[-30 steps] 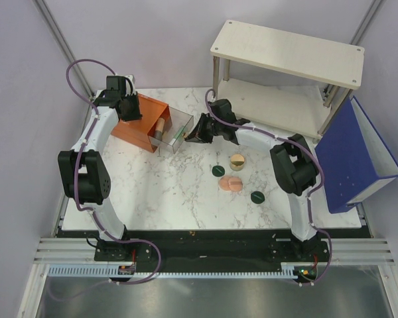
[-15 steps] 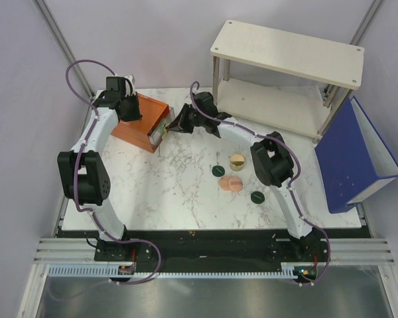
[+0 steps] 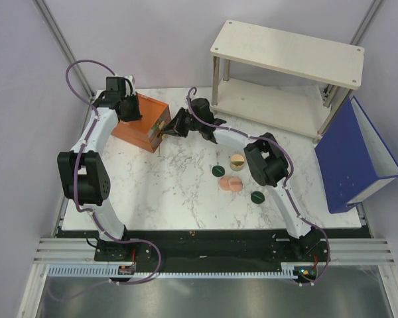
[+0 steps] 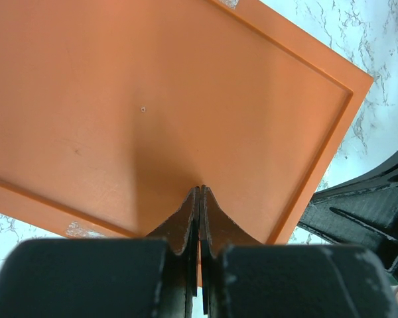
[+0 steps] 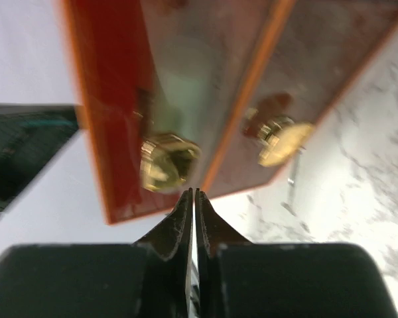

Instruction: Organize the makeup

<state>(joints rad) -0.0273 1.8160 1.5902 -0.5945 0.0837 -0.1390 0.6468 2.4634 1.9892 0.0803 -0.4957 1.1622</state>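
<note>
Marble table (image 3: pixel 172 192) fills the middle of the top view. Wooden shelf (image 3: pixel 285 50) stands at upper right. Blue binder (image 3: pixel 348 152) leans at the right edge, tilted.

Left arm (image 3: pixel 96 132) rises along the left side of the frame. Right arm (image 3: pixel 239 139) stretches from lower right toward upper centre.

Orange box (image 3: pixel 140 126) sits left of centre in the upper part of the table. In the left wrist view its flat orange top (image 4: pixel 152 99) takes up most of the frame.

Left gripper (image 3: pixel 128 110) is over the box's upper left part. We note its fingers pressed together with no gap, tips (image 4: pixel 199 192) down at the orange top; nothing between them.

Right gripper (image 3: pixel 167 128) is at the box's right end. Fingers are closed to a thin slit, tips (image 5: pixel 193 193) just before the clear drawer front (image 5: pixel 205 79). Whether they touch it, we cannot tell.

The makeup lies in a loose group at centre right, well apart from the box:
- peach-pink compact (image 3: pixel 230 183), lower middle of the group
- tan-gold jar (image 3: pixel 237 161), just above the compact
- upper dark green disc (image 3: pixel 217 171), just left of the jar
- lower dark green disc (image 3: pixel 257 197), to the lower right, near the compact

Gold knob (image 5: pixel 169 162) sits on the drawer front, left of the fingertips. A second gold shape (image 5: pixel 278 140) shows to the right, too blurred to identify.
</note>
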